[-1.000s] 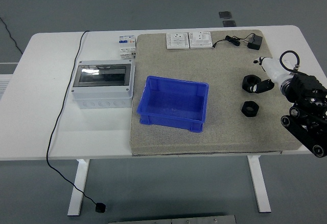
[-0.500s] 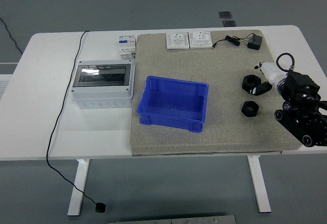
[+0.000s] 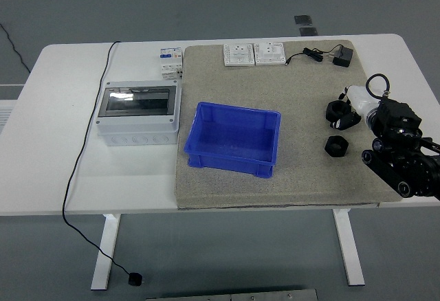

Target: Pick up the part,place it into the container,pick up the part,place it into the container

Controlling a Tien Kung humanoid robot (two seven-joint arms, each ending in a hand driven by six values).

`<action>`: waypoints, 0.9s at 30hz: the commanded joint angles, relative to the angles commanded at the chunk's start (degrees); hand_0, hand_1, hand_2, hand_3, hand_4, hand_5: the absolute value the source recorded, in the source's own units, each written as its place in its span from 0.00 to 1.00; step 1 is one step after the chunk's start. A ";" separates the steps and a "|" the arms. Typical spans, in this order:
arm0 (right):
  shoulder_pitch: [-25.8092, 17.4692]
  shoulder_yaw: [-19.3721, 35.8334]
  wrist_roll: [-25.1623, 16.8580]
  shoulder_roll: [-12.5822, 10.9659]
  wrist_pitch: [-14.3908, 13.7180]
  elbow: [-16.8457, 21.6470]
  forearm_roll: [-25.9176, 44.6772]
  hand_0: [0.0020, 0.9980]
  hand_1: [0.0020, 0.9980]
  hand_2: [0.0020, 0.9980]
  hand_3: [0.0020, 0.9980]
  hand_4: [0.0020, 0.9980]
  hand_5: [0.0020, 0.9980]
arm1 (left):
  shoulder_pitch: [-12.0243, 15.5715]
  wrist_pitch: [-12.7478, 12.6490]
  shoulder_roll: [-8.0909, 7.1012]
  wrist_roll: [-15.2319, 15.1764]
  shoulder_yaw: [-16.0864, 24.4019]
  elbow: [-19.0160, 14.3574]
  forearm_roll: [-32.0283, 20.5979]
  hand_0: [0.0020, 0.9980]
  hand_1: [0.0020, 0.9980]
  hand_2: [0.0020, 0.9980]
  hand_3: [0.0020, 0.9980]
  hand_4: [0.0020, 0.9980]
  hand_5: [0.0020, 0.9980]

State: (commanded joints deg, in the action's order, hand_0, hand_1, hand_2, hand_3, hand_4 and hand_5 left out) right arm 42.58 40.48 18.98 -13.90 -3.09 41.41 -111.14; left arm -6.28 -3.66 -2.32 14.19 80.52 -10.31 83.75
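A white table (image 3: 55, 177) spans the view, with a grey mat (image 3: 289, 177) covering its right-hand portion. On the bare left portion stands a grey distribution box (image 3: 137, 114) with a dark transparent lid; a black cable (image 3: 81, 157) runs from the table's far edge, past the box, and down to the floor. On the mat, left of centre, sits the blue container (image 3: 233, 139), an open rectangular bin with nothing in it. The right hand (image 3: 399, 157), black and jointed, enters from the right edge and lies over the mat's right side; whether its fingers are apart or together cannot be told from this view. A white cylindrical piece sits at its far end, just beside the upper part. Two black parts lie on the mat, well apart from the container and close to the hand: the upper part (image 3: 342, 112), a ring-shaped nut, and the lower part (image 3: 337, 146), a ring-shaped nut just nearer the table's front edge. Along the mat's far edge lie two white switch plates (image 3: 254, 53) side by side and a small black adapter (image 3: 342, 58) with its lead. A small circuit breaker (image 3: 171, 61) stands on the bare table behind the distribution box.
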 joint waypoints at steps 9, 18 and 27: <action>-0.18 -1.04 -0.99 0.25 -2.44 0.14 -0.53 0.62 0.63 0.57 0.64 0.54 0.00 | -0.01 0.01 -0.02 -0.03 0.05 0.00 0.10 0.72 0.60 0.72 0.56 0.57 0.47; -1.55 0.67 -1.79 -1.84 -3.25 4.96 -0.79 0.61 0.63 0.57 0.64 0.51 0.00 | 0.13 -0.06 0.04 -0.08 -0.12 0.00 -0.25 0.72 0.60 0.72 0.56 0.57 0.47; -4.76 4.87 -2.13 -7.06 -3.45 18.59 3.32 0.61 0.63 0.57 0.64 0.53 0.00 | 0.42 -0.17 0.07 -0.16 -0.23 0.00 -0.65 0.72 0.60 0.72 0.56 0.57 0.47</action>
State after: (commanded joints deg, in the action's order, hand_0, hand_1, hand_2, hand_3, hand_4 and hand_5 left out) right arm 37.82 45.35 16.85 -20.96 -6.54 60.00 -107.82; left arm -5.86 -3.83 -2.25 14.04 80.29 -10.31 83.10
